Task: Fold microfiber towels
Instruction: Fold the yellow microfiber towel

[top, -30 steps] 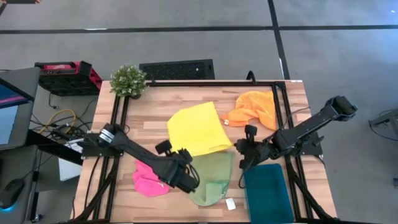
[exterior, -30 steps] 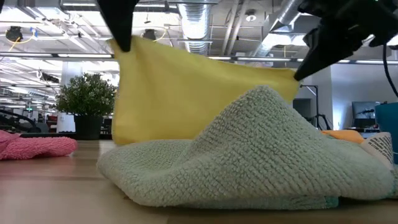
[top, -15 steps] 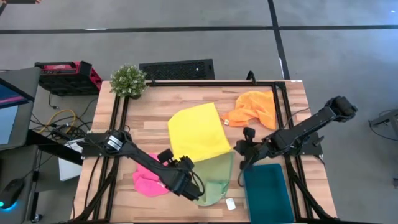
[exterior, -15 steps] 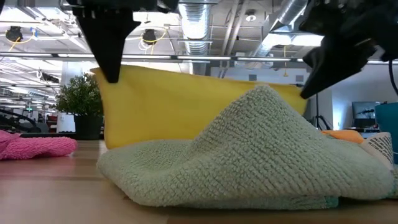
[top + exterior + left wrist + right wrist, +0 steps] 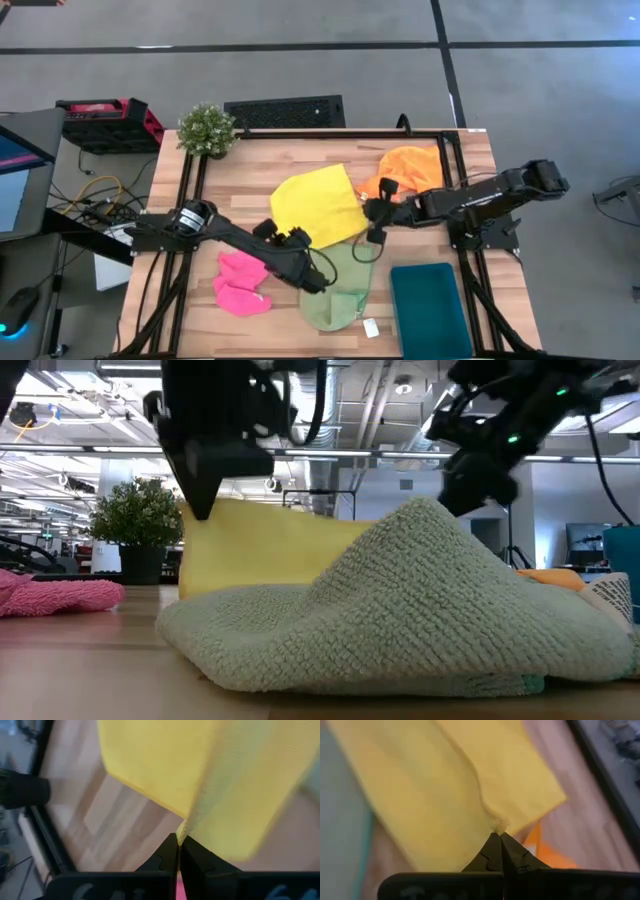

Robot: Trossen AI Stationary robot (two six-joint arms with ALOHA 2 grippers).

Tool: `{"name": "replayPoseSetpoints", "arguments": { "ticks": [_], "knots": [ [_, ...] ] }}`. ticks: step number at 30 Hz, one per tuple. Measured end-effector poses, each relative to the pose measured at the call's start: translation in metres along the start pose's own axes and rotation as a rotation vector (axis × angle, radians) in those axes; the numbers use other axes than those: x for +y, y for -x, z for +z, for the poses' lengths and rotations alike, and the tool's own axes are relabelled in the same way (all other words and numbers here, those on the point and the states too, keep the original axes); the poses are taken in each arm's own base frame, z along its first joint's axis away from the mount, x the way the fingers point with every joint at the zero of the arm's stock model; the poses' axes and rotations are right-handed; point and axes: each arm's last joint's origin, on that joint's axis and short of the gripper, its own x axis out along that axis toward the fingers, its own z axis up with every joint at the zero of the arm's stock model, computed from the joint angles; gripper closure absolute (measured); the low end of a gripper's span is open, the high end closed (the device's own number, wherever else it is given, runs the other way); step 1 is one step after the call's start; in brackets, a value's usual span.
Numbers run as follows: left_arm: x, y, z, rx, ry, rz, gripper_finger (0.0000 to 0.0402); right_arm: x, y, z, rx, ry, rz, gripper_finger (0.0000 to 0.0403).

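The yellow towel [image 5: 315,205] [image 5: 270,550] is in the middle of the table, its near edge held up and its far part on the wood. My left gripper [image 5: 300,245] [image 5: 200,510] is shut on its near-left corner. My right gripper [image 5: 372,218] [image 5: 462,500] is shut on its near-right corner. The light green towel [image 5: 340,285] [image 5: 400,610] lies heaped near the front edge. Left of it lies the crumpled pink towel [image 5: 242,283], and the orange towel [image 5: 410,170] lies bunched at the far right. My left gripper pinches the yellow towel's near-left corner [image 5: 183,827] between its fingertips, slanting down from the near side. The cloth spreads away from the tips, its far part on the table. My right gripper pinches the near-right corner [image 5: 499,826] at its fingertips, slanting down from the table's right. The edge between the two corners sags a little.
A dark teal tray [image 5: 430,310] sits at the front right corner. A potted plant [image 5: 207,128] stands at the far left corner. A small white tag [image 5: 371,328] lies by the green towel. Black frame rails run along both table sides.
Both grippers have sunk with the yellow towel's near corners. My left gripper has come down and toward the far edge. My right gripper has gone toward the table's left and far edge. The towel's raised edge now stands much lower above the table.
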Motion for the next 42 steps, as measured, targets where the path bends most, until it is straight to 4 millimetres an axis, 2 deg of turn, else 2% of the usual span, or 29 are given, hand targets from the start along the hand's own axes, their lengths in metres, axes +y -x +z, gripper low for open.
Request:
{"name": "replayPoseSetpoints", "arguments": {
  "ticks": [12,17,22,28,38,42],
  "knots": [
    [0.025,-0.047,0.030,0.025,0.048,0.148,0.0401,-0.033,-0.049,0.008,-0.006,0.002,-0.128,0.0401],
    [0.035,-0.056,0.045,0.001,0.077,0.185,0.0401,-0.045,-0.066,0.010,0.031,0.000,-0.203,0.0401],
    [0.042,-0.065,0.054,0.049,0.069,0.189,0.0401,-0.050,-0.079,0.005,0.056,0.011,-0.221,0.0401],
    [0.049,-0.072,0.061,0.058,0.091,0.202,0.0401,-0.052,-0.089,0.003,0.051,-0.003,-0.232,0.0398],
    [0.055,-0.078,0.068,0.063,0.121,0.216,0.0401,-0.052,-0.090,0.005,0.028,0.000,-0.239,0.0373],
    [0.058,-0.081,0.071,0.075,0.127,0.216,0.0386,-0.052,-0.090,0.005,0.027,0.002,-0.239,0.0359]
  ]
}}
